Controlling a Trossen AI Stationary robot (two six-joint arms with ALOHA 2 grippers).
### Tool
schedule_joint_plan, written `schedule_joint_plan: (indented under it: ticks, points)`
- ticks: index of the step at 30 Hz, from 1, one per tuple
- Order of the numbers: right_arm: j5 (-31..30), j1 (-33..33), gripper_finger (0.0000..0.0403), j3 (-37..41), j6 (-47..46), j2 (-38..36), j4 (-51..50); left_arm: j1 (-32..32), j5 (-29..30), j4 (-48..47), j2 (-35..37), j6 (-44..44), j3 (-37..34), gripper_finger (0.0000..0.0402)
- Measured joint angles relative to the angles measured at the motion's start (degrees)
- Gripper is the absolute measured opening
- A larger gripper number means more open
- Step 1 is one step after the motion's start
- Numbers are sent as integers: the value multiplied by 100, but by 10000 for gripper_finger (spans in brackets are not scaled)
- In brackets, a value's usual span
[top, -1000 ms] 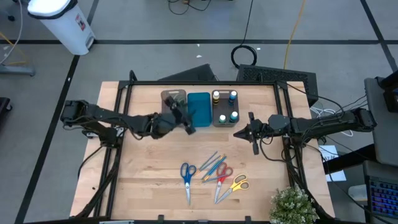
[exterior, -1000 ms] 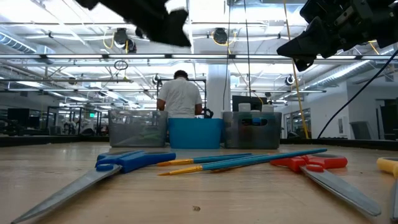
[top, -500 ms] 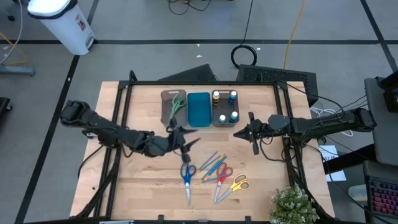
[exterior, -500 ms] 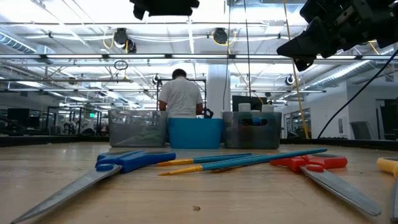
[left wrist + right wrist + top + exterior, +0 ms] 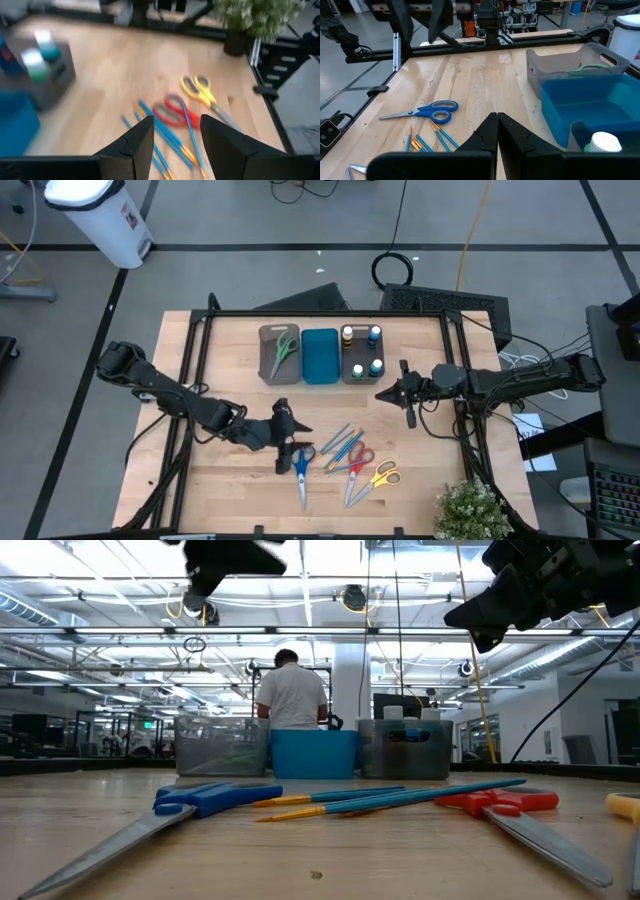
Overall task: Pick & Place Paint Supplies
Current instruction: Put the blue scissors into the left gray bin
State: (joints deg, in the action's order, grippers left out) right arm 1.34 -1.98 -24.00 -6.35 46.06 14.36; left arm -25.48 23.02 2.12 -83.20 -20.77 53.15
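Note:
Blue-handled scissors point(image 5: 300, 465), several thin blue and yellow brushes point(image 5: 343, 445), red scissors point(image 5: 357, 463) and yellow scissors point(image 5: 381, 475) lie flat on the near half of the wooden table. Green scissors point(image 5: 284, 350) lie in the grey tray point(image 5: 266, 360) at the far side. White-capped bottles point(image 5: 360, 350) stand in another grey tray. My left gripper point(image 5: 289, 442) hovers open just left of the blue scissors' handles; its wrist view shows the brushes point(image 5: 165, 135) and red scissors point(image 5: 172, 112) past its bare fingers point(image 5: 142, 142). My right gripper point(image 5: 382, 395) hangs shut right of the trays.
A blue tray point(image 5: 320, 356) sits between the two grey ones. A potted plant point(image 5: 470, 510) stands at the near right corner. A black frame rail point(image 5: 200, 380) runs around the table. A person point(image 5: 290, 690) stands in the room beyond the far edge.
My left gripper has swung from above the grey tray toward the table's near edge, sinking a little and turning, and now hangs beside the blue scissors. With it gone, the green scissors show lying in the grey tray. The right arm has kept still.

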Motion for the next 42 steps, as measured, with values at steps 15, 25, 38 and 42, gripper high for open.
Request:
schedule_joint_plan:
  ticks: [15,25,38,42]
  points:
    - [0,0,0,1,0,-1,1,-46,-28,-1815,-3,-2636,0,170]
    - [0,0,0,1,0,-1,-1,-131,7,-1842,-191,-2673,0,170]
    - [0,0,0,1,0,0,-1,-148,-692,-1409,-1691,-1953,-2,170]
    - [-2,0,0,1,0,0,-1,-71,-991,-1404,-1878,-1939,1,170]
